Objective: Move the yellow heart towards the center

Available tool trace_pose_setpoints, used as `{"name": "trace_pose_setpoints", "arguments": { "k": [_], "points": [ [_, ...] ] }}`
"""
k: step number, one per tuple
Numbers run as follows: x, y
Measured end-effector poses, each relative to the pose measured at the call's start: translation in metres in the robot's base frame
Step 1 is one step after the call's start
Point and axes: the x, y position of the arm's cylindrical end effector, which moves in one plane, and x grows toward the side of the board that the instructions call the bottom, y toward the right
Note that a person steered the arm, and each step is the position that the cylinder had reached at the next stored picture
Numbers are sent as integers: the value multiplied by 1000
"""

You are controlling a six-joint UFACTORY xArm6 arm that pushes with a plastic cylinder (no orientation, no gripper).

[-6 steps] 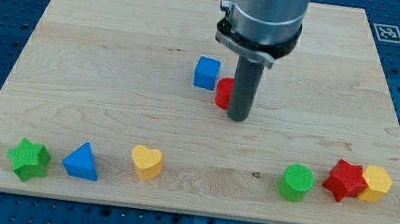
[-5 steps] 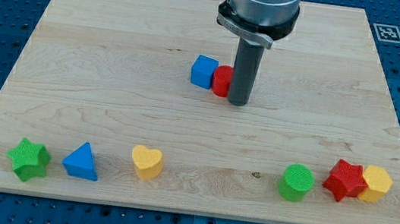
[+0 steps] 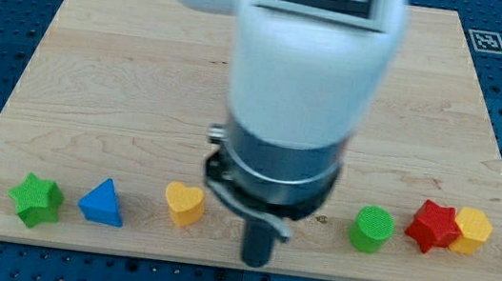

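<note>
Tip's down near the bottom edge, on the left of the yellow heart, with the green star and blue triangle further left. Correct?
Not quite. In the camera view my tip sits to the right of the yellow heart, not its left. The green star and blue triangle do lie further left.

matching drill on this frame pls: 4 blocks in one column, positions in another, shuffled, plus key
Things:
1. yellow heart
2. green star
3. green cylinder
4. red star

Places:
A. far bottom-left of the board
B. touching a yellow block on its right in the view
C. just left of my tip in the view
D. right of my tip, left of the red star

Pairs: 1-C, 2-A, 3-D, 4-B
</note>
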Motion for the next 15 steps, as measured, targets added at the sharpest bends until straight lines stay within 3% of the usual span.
{"name": "trace_pose_setpoints", "arguments": {
  "k": [1,2,7,14,15],
  "points": [
    [0,-60],
    [0,-83],
    [-28,-62],
    [-155,0],
    [-114,-2]
  ]
}}
